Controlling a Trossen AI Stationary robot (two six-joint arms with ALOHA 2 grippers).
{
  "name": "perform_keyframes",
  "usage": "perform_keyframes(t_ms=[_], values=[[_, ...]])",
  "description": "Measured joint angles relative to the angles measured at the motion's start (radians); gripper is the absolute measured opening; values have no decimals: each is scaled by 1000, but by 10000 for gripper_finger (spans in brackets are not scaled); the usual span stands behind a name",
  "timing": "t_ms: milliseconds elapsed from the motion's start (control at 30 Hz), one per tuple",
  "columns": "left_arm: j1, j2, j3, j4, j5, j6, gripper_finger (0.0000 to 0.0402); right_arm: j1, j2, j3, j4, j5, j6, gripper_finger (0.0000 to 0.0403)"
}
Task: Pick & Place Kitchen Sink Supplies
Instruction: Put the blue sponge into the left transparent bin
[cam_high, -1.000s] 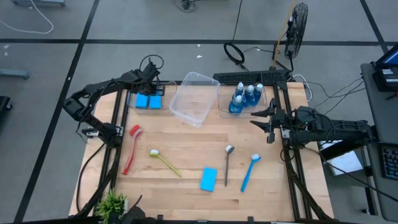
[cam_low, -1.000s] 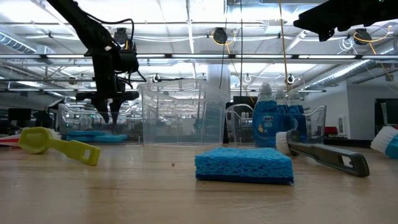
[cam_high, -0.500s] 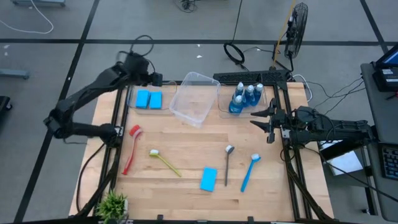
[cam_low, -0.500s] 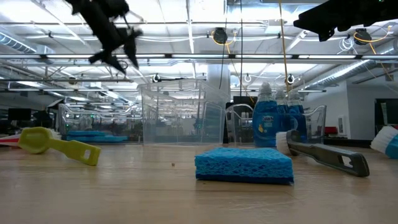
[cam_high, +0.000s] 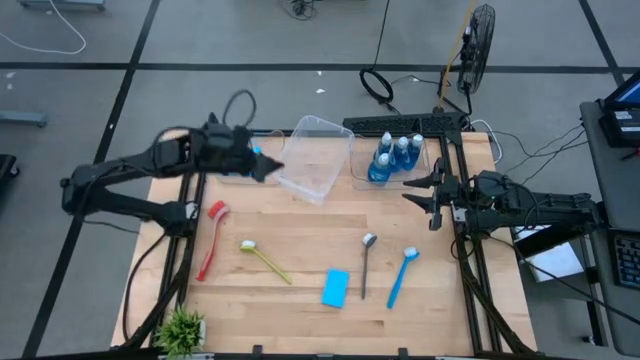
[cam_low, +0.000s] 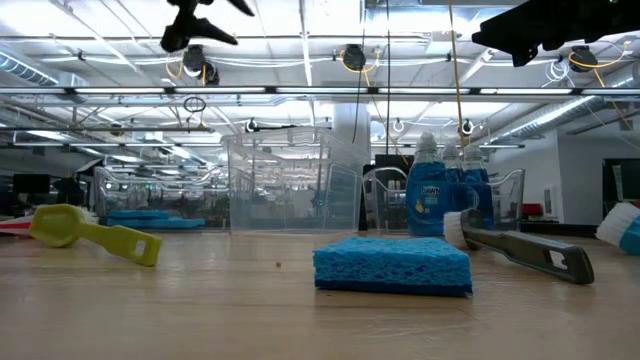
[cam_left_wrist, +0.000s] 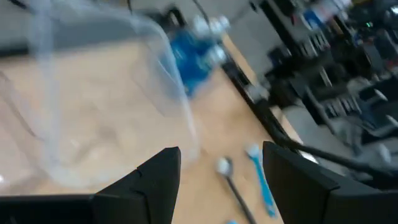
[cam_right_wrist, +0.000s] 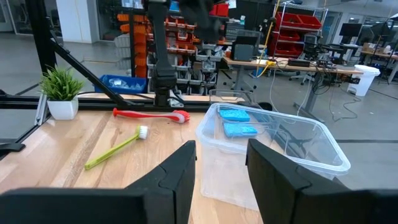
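Sponges (cam_right_wrist: 237, 122) binned, left pincer (cam_high: 268, 168) withdrawn

left wrist view motion-blurred: clear bin (cam_left_wrist: 106, 93) wall smeared, blue bottles (cam_left_wrist: 189, 53) behind it only blue streak, caps indistinct. left gripper (cam_high: 268, 168) in high view covers left bin, sponges there hidden. low view: left gripper (cam_low: 205, 20) cut by top edge, fingertips still seen. red brush (cam_low: 12, 225) cut by left edge; blue brush (cam_low: 622, 228) cut by right edge. plant (cam_high: 183, 328) cropped at bottom edge.
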Motion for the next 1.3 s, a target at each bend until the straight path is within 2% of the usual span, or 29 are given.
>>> perform_keyframes(t_ms=[267, 500, 1067, 1167, 1300], values=[[-265, 94, 0, 114, -71, -194, 228, 0, 0, 0, 0, 0, 0, 130], [-416, 238, 0, 202, -75, -332, 228, 0, 0, 0, 0, 0, 0, 130], [-554, 567, 2, 419, -74, -549, 227, 0, 0, 0, 0, 0, 0, 130], [-564, 626, 39, 408, -74, -560, 227, 0, 0, 0, 0, 0, 0, 130], [-563, 714, 135, 312, -88, -538, 227, 0, 0, 0, 0, 0, 0, 130]])
